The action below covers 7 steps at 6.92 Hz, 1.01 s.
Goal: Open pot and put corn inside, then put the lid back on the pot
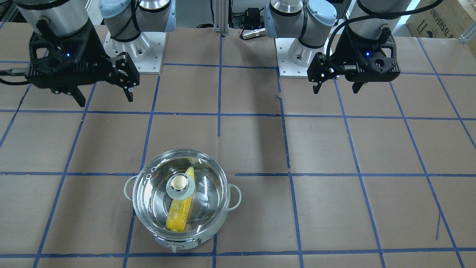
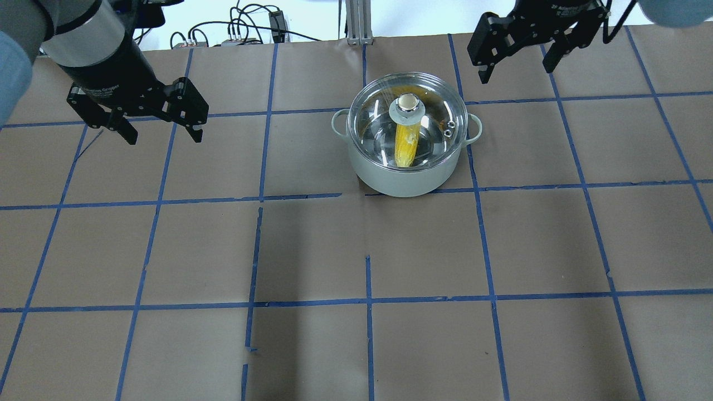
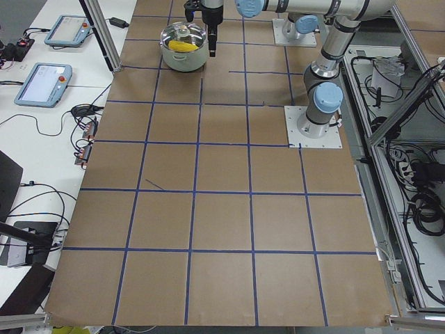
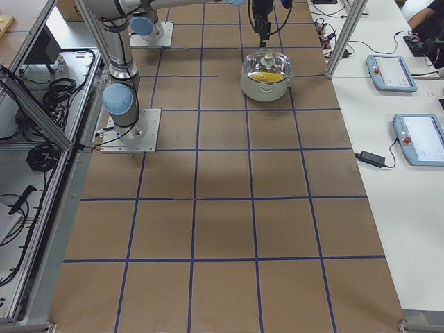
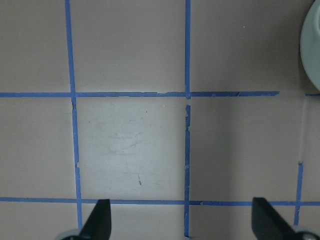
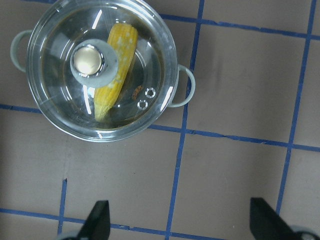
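Yellow corn (image 6: 124,45) under lid (image 6: 88,61), right-wrist view

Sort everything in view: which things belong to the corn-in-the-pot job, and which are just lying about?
Job in hand: pot, with the corn inside and the lid on; left gripper and right gripper, both open and apart from the pot.

Lying about: teach pendants, power adapter, cardboard box.

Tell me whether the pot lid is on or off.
On. The glass lid sits level on the rim of the pot, with the corn visible beneath it inside.
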Available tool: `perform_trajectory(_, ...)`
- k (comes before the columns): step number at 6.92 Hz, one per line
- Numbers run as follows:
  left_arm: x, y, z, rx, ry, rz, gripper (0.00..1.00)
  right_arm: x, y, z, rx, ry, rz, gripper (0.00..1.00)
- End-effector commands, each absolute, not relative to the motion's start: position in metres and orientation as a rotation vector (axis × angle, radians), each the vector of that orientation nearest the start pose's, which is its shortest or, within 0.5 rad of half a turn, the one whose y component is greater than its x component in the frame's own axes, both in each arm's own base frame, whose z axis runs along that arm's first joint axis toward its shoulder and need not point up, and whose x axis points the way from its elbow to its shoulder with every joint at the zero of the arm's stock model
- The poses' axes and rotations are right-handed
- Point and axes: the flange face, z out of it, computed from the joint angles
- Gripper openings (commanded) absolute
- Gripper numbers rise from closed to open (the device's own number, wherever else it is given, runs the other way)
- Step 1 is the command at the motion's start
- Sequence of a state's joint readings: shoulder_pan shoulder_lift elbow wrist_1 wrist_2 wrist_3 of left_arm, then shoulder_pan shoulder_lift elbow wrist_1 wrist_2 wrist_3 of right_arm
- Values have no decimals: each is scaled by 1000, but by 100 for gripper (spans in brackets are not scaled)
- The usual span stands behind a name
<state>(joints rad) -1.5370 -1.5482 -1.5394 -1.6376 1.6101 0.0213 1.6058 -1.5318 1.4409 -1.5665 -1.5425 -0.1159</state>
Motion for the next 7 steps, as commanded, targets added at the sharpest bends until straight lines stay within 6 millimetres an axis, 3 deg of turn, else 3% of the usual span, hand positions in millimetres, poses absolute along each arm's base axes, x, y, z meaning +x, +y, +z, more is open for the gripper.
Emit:
perform_trajectory(1,-112,-488,506,-28,3110,61,100,155,-459,516,-235,3101,-112,100)
perform_trajectory(5,-112,-487,506,-28,3107,61,100,155,-472,494,-245,3106,-126,100)
perform_trajectory(7,-113,-487,505,-30,3107,66,100,154,-476,494,-245,3109,-138,100)
